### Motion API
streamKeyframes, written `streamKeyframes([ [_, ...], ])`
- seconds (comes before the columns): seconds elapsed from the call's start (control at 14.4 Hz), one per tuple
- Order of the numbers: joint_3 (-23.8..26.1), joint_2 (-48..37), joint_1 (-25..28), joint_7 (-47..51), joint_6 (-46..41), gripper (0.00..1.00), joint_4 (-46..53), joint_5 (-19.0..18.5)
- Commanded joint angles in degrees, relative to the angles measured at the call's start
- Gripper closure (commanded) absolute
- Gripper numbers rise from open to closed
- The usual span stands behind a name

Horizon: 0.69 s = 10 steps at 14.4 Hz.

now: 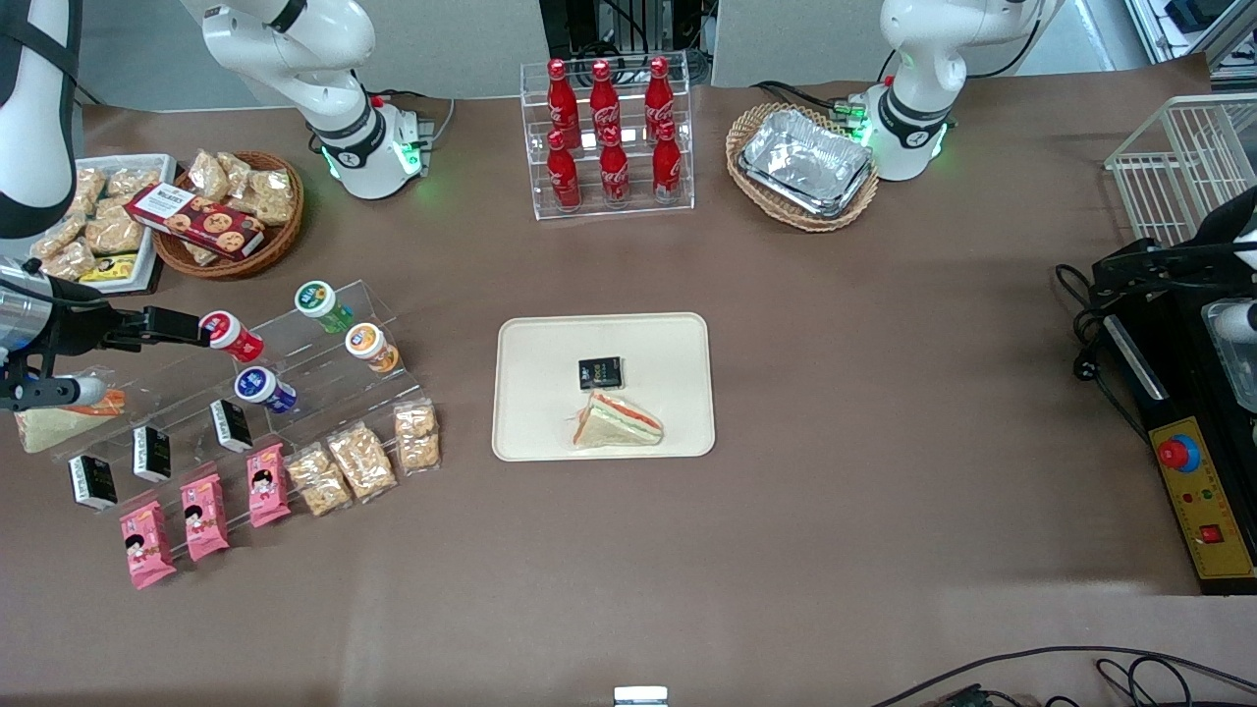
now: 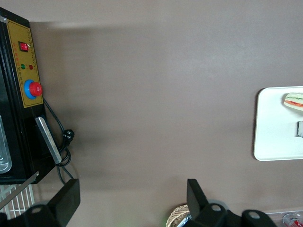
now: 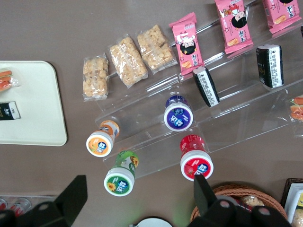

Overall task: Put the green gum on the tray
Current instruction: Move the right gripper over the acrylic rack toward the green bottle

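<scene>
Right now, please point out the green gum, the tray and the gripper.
green gum [image 3: 119,181], right wrist view, on its round lid.
tray [image 1: 535,393], front view, on a bare part of its floor.
gripper [image 3: 137,203], right wrist view, midway between its open fingertips, above the green gum.

Your brown tabletop [image 1: 884,491] carries the tray [image 1: 530,339] at its middle, a clear stepped rack [image 1: 324,378] toward the working arm's end, and two wicker baskets [image 1: 800,211] along the edge by the arm bases. The pincer [image 1: 191,329] hovers over that rack, wide apart.

The green gum [image 1: 321,303] lies tipped on the clear stand's top step. The tray [image 1: 530,432] lies flat nearby, well apart from the stand.
</scene>
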Motion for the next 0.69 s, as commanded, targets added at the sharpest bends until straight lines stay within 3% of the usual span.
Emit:
streamKeyframes([
  [0.0,0.47,1.02,-0.9,-0.67,-1.34,0.0,2.0,0.04],
  [0.62,0.55,0.23,-0.38,0.38,-1.17,0.0,0.59,0.04],
])
